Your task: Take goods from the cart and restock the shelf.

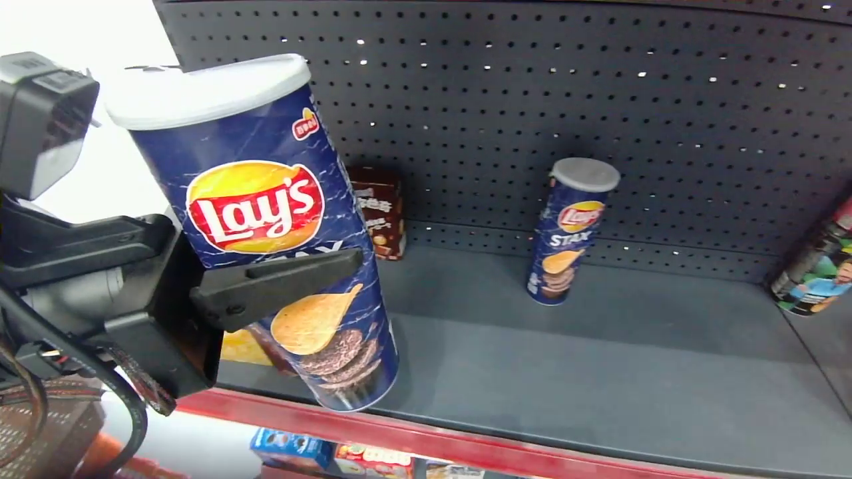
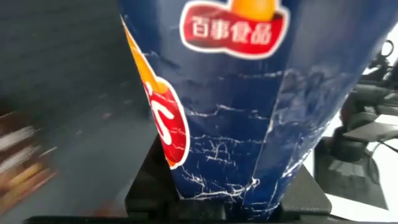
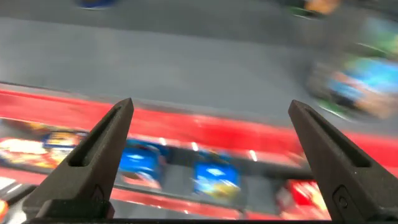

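Left claw [image 1: 336, 269] closed around the mid-body of a tall blue chip can [image 1: 266, 199], one finger lying across its front and the other hidden behind it. The can was tilted, its top leaning toward the shelf's left end. Its base hung at the front-left corner of the shelf [image 1: 599, 372], just inside the red front edge [image 1: 426, 436]; whether the base touched the shelf could not be told. Right claw [image 3: 210, 106] spread wide and held nothing, facing the red front edge from outside.

Likely hazards. Released at this tilt, the can would probably topple and, being round, roll over the front edge onto the packets on the lower shelf [image 1: 293, 449]. Pushed straight back, it could strike the brown box [image 1: 379, 213] at the back-left. A grip placed below the can's middle may let the top swing.

Containers. The held can carried a white lid, fully seated. A second chip can [image 1: 566, 239] stood upright near the back edge, mid-shelf, under a grey lid. A printed can [image 1: 815, 273] leaned at the right edge. Contents of all three were hidden.
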